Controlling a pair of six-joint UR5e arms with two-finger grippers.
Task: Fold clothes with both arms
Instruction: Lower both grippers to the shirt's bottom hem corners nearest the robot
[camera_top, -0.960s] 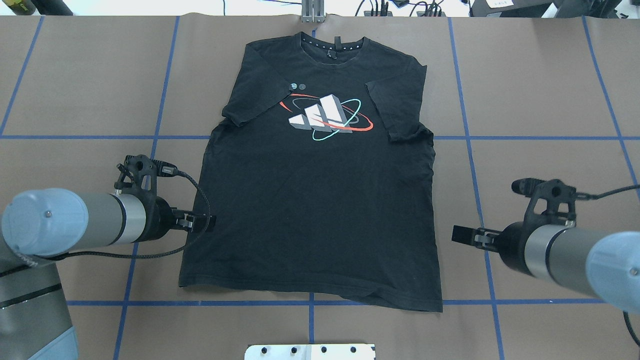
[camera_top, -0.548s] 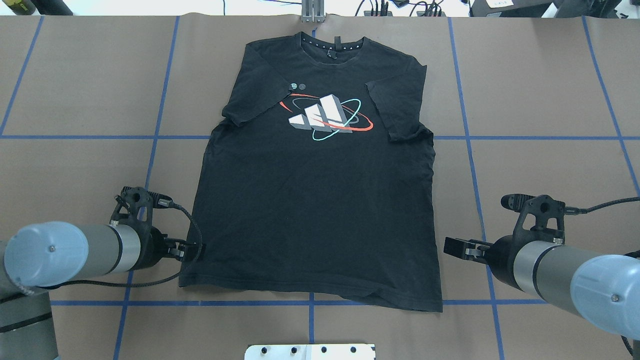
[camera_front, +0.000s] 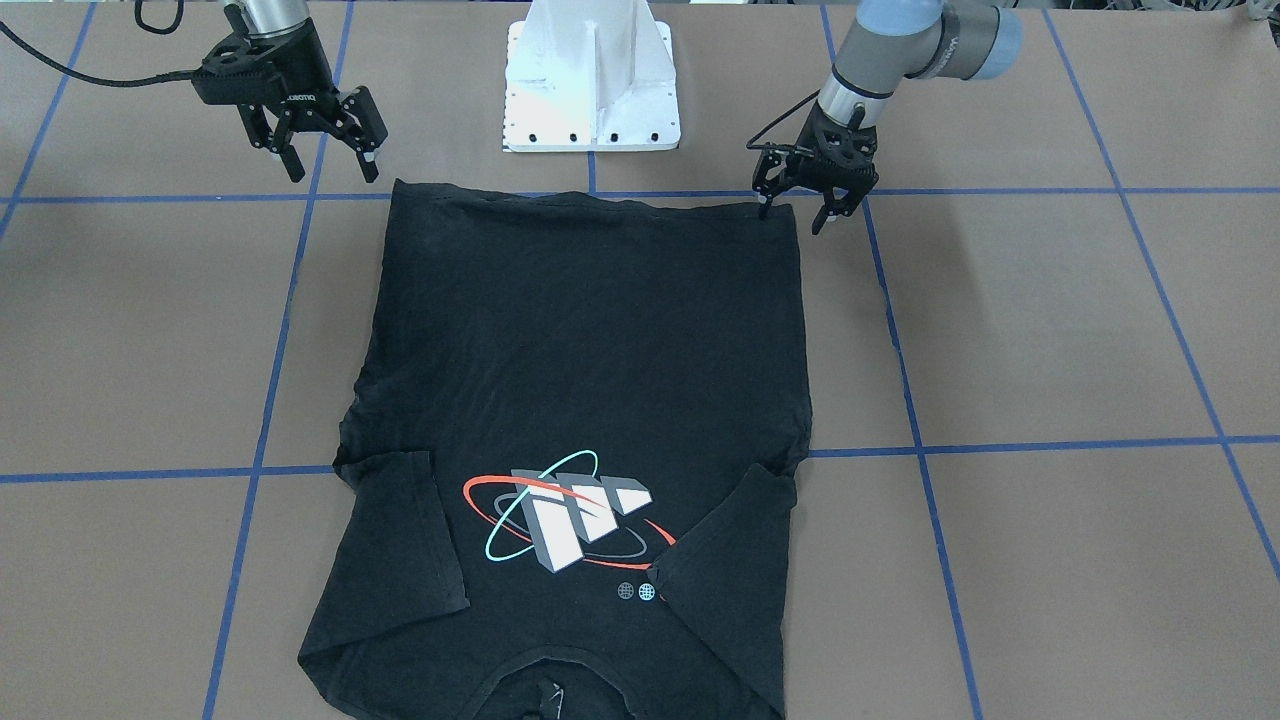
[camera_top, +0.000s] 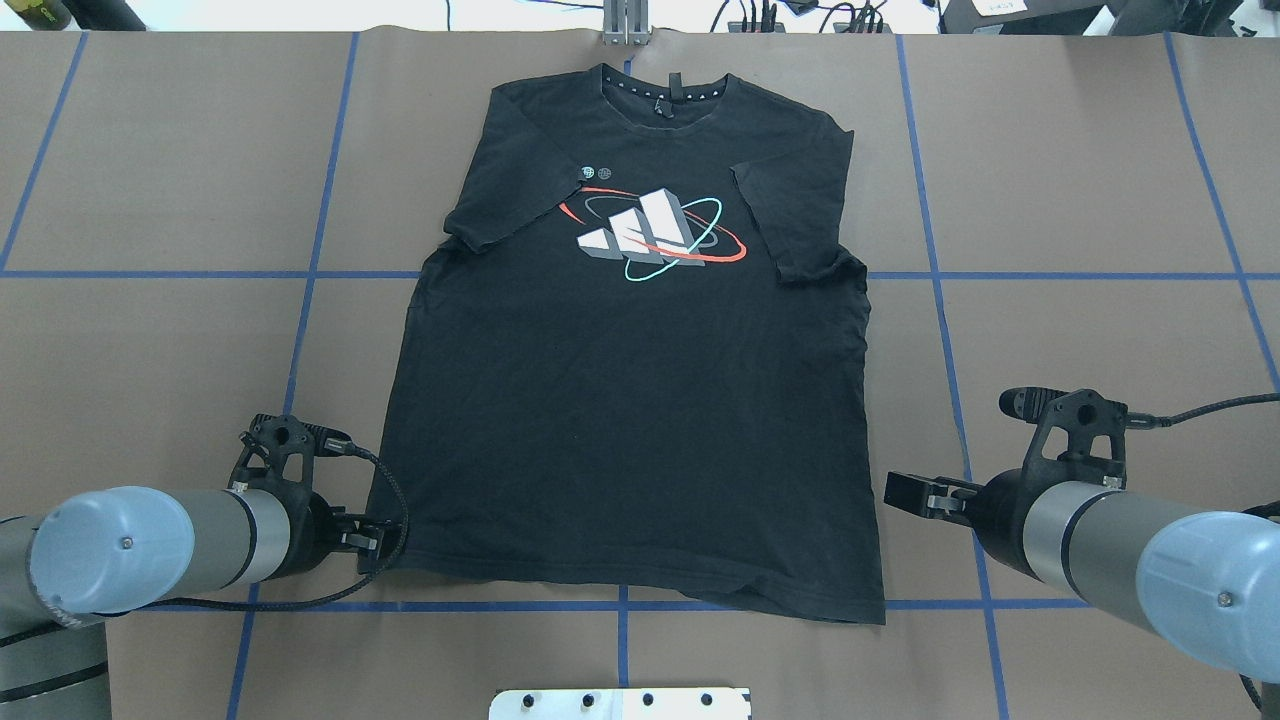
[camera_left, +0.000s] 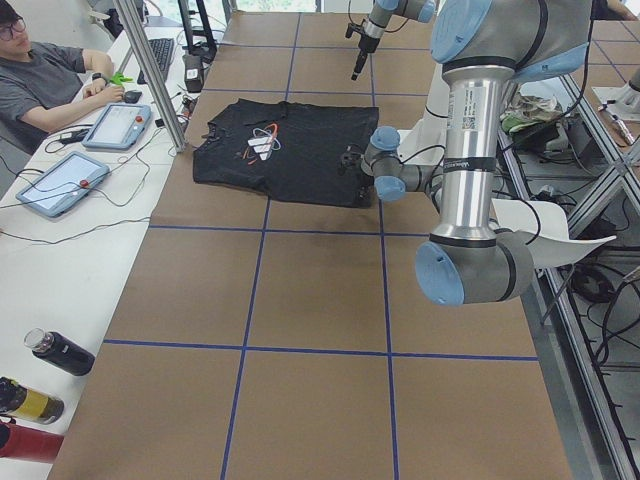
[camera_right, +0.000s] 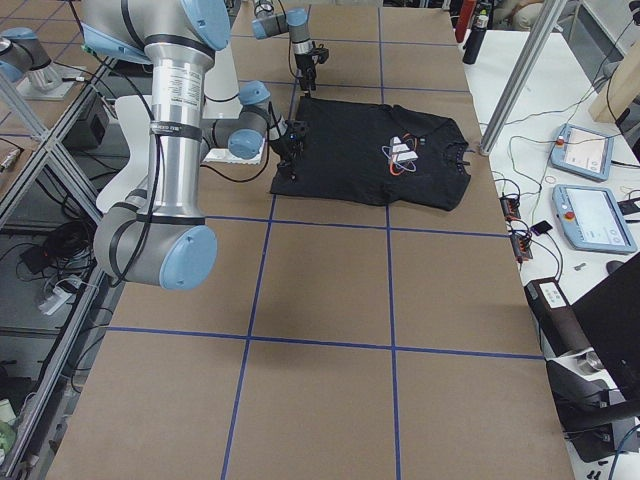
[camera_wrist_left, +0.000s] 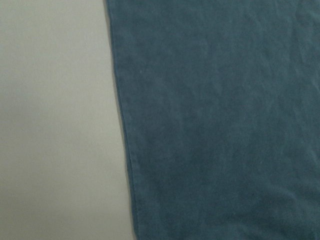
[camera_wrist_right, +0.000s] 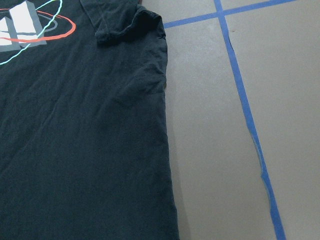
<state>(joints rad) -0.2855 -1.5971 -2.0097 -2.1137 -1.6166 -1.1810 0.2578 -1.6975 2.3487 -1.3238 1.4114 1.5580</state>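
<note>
The black T-shirt (camera_top: 630, 420) lies flat on the table, print up, both sleeves folded inward and the collar at the far end. My left gripper (camera_front: 797, 210) is open and low at the hem's left corner (camera_top: 375, 565), one finger on each side of that corner. Its wrist view shows only the T-shirt's side edge (camera_wrist_left: 125, 150) on the table. My right gripper (camera_front: 328, 165) is open and holds nothing. It hangs above the table just off the hem's right corner (camera_top: 880, 615), apart from the cloth. Its wrist view looks along the shirt's right edge (camera_wrist_right: 167, 150) to the folded sleeve.
The white base pedestal (camera_front: 592, 80) stands just on the near side of the hem. Blue tape lines (camera_top: 940, 300) cross the brown table cover. In the exterior left view a seated person (camera_left: 40, 80), two tablets (camera_left: 60, 180) and a metal post (camera_left: 160, 80) are at the far side; bottles (camera_left: 60, 352) lie nearer.
My left gripper has moved back along the shirt's left edge to the hem corner. My right gripper has drawn back a little toward the hem, then almost stopped. The T-shirt has not moved.
</note>
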